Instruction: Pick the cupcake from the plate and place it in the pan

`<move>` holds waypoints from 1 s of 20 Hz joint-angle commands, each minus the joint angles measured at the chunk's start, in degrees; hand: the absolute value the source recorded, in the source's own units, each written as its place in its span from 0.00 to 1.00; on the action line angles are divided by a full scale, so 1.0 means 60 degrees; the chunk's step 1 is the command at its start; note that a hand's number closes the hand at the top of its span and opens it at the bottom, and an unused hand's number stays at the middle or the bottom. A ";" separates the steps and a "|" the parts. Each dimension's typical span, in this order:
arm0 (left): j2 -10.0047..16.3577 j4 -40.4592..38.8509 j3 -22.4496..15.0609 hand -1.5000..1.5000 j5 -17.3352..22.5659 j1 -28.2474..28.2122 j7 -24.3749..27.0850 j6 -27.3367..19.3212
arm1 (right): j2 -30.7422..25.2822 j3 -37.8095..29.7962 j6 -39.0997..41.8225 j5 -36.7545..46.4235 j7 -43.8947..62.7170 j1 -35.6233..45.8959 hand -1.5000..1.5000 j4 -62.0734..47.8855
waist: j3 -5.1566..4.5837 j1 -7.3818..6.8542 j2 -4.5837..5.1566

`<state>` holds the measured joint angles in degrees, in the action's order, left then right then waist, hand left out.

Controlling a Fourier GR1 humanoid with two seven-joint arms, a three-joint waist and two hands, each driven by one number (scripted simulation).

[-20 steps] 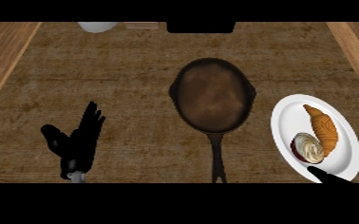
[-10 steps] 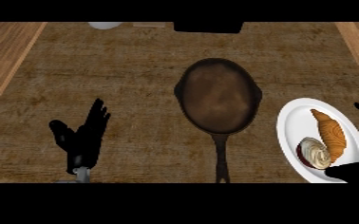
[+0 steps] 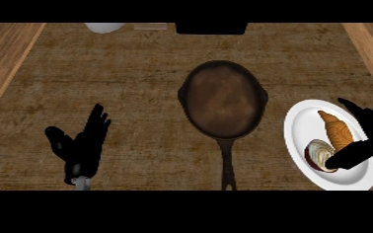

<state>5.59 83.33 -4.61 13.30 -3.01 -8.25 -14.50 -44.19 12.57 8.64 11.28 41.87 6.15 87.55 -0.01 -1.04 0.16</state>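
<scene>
Woodgrain bench (image 3: 131, 79) carries everything. Well to the left of the pan (image 3: 222, 101), toward the near edge, the left hand (image 3: 80, 145) rests open, fingers up and slack, holding nothing. The pan itself, a dark skillet, lies mid-bench with nothing in it and its handle pointing toward the robot. Just right of the pan, apart from its rim, sits the white plate (image 3: 297, 128). The cupcake (image 3: 319, 153) is on the plate's near half, and a croissant (image 3: 336, 128) lies right beside it, on the side away from the pan. Furthest right of the pan, the right hand (image 3: 355, 155) shows over the plate with its fingers spread apart. One dark finger overlaps the cupcake's right edge and another lies beyond the croissant; nothing is clamped yet. So the pick is the step in hand, at the closing-in stage. The next move, as I judge it, calls for curling round the cupcake only, sparing the croissant, then lifting it and carrying it leftward to the pan.
</scene>
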 commanded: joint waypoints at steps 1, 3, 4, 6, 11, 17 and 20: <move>0.0108 -0.0116 0.0091 0.50 0.0114 0.0010 -0.0004 0.0281 | 0.0352 0.0267 0.1229 -0.0469 -0.0246 0.0312 0.00 -0.1168 | 0.0004 0.0036 0.0008; -0.0235 0.0348 -0.0240 0.50 -0.0279 -0.0605 0.0282 -0.0174 | 0.0527 0.0525 0.1616 -0.0459 0.0544 0.0170 0.00 -0.0345 | 0.0000 0.0088 -0.0034; -0.0214 -0.0309 -0.0016 0.50 -0.0174 -0.0426 0.0600 0.0055 | 0.0437 0.0253 0.1782 -0.0202 -0.0411 0.0417 0.00 -0.1559 | 0.0002 0.0090 -0.0010; -0.0159 0.0110 0.0039 0.50 -0.0183 -0.0263 0.0166 0.0028 | 0.0453 -0.0293 0.2196 -0.0480 0.0239 -0.0209 0.00 -0.0144 | -0.0001 0.0179 -0.0037; -0.0244 -0.0392 0.0281 0.50 -0.0261 -0.0209 0.0466 0.0182 | 0.1115 -0.0920 0.1930 0.0542 -0.0540 -0.0009 0.00 -0.0687 | 0.0001 0.0161 -0.0028; 0.0038 0.0175 0.0546 0.50 -0.0169 -0.0191 -0.0154 0.0322 | 0.1584 -0.1293 0.1479 0.1438 -0.1267 -0.1029 0.00 -0.0281 | 0.0002 0.0181 -0.0034; 0.0037 -0.0608 0.0899 0.50 -0.0002 0.0067 0.0372 0.0718 | 0.2106 -0.1202 0.1570 0.1786 -0.0538 -0.1075 0.00 0.0603 | -0.0002 0.0196 -0.0034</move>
<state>5.33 82.21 -0.96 12.82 -3.57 -7.31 -11.81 -34.53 5.55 18.50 19.23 36.58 1.85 86.44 0.00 0.02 -0.03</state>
